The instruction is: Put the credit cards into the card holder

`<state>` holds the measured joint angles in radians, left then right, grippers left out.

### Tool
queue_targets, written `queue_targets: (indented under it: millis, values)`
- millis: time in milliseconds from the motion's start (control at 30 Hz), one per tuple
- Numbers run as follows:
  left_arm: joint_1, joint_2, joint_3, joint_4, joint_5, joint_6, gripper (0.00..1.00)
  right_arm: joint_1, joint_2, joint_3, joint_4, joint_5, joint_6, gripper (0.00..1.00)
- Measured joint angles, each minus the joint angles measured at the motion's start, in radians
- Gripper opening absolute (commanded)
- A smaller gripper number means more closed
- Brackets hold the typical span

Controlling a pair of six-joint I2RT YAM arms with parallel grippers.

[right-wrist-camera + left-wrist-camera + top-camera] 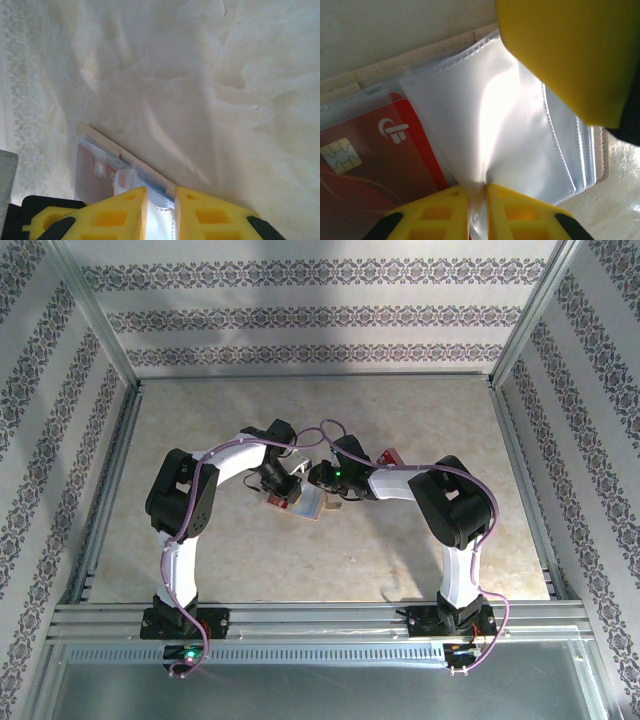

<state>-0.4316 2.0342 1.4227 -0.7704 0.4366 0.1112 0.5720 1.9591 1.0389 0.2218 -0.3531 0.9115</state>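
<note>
Bright glare, perhaps slightly soft close-ups

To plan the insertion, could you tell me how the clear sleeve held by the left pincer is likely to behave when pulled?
Probably floppy: the clear sleeve bunches into a crease where the left pincer pinches it. Likely light and slippery, given its thin glossy film. The red card beside it looks flat, so probably stiffer.

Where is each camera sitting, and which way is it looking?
Top camera: above, behind, looking down on the table, left arm and right arm showing.
Left wrist: close over the card holder, its fingers pinching a clear sleeve.
Right wrist: facing the table, its fingers at bottom.
Both wrists share card holder and red card.
</note>
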Motion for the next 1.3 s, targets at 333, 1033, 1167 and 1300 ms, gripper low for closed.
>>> queue_targets:
  millis: [333,1033,1167,1300]
  values:
    - [0.001,0.002,0.000,0.000,0.000,0.000,0.16,0.000,-0.001,-0.004,0.018,-0.031,0.001,0.21]
    - [0.002,0.002,0.000,0.000,0.003,0.000,0.16,0.039,-0.032,-0.076,0.060,-0.037,0.010,0.23]
    - [0.002,0.002,0.000,0.000,0.003,0.000,0.17,0.039,-0.034,-0.083,0.071,-0.037,0.009,0.26]
    - [0.002,0.002,0.000,0.000,0.004,0.000,0.17,0.039,-0.039,-0.086,0.074,-0.034,0.008,0.29]
